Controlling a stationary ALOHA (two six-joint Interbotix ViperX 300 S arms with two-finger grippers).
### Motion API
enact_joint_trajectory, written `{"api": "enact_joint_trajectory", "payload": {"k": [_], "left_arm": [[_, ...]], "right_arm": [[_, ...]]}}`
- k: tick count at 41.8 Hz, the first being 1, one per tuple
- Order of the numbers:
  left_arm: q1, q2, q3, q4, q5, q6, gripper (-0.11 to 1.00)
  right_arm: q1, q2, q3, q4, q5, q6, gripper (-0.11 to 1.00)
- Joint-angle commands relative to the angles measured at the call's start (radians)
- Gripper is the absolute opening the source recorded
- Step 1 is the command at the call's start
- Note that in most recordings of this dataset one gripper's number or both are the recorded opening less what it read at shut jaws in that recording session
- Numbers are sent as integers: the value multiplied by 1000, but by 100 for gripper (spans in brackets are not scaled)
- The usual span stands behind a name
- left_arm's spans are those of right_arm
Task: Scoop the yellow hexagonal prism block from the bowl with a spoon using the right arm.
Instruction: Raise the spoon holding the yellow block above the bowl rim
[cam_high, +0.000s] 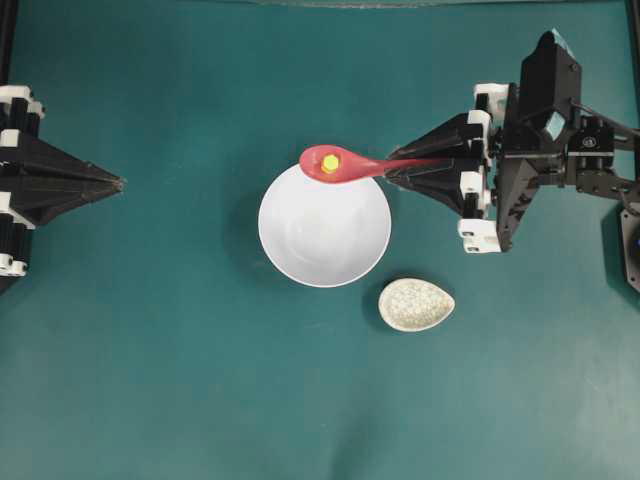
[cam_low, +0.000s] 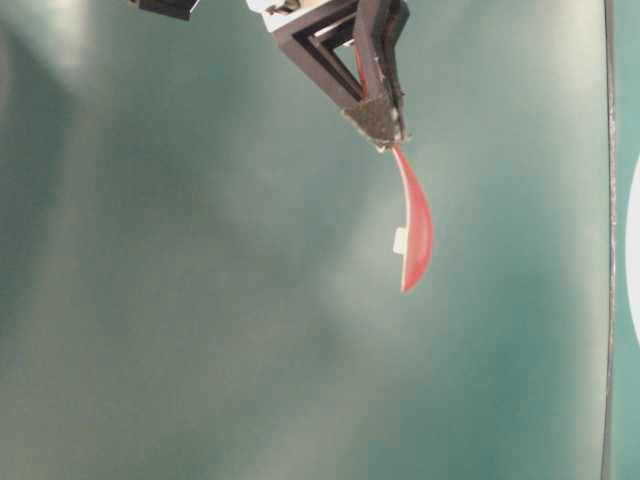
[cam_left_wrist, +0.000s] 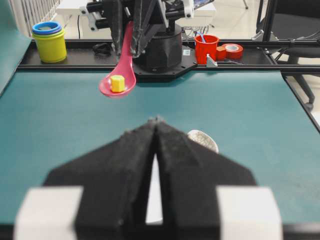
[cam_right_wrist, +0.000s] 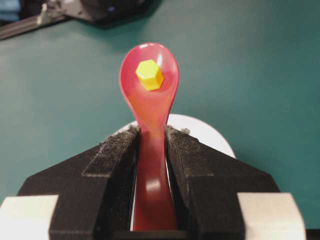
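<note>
Above far rim of bowl (cam_high: 324, 226), spoon (cam_high: 345, 165) hung level, block (cam_high: 330, 163) sitting loose in scoop. Block looked tiny, light, hard; glossy scoop likely slippery, so any tilt could spill it. Spoon looked rigid, breakable; handle best place to hold. Right gripper (cam_high: 392, 172) pinched handle from right, pointing leftward, raised off bench (cam_high: 150, 380). Left gripper (cam_high: 118, 183) pressed together, idle at left.

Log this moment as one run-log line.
right tool: shut on spoon | block: in scoop | spoon: lifted above bowl rim | left tool: shut, idle
</note>
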Motion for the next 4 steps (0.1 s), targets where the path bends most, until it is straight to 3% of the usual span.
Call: {"api": "enact_joint_trajectory", "payload": {"k": [1, 4], "left_arm": [[2, 5, -17, 3, -8, 0, 0], [2, 5, -17, 3, -5, 0, 0]], "right_arm": [[2, -17, -9, -3, -6, 3, 23], [3, -17, -11, -3, -6, 5, 23]]}}
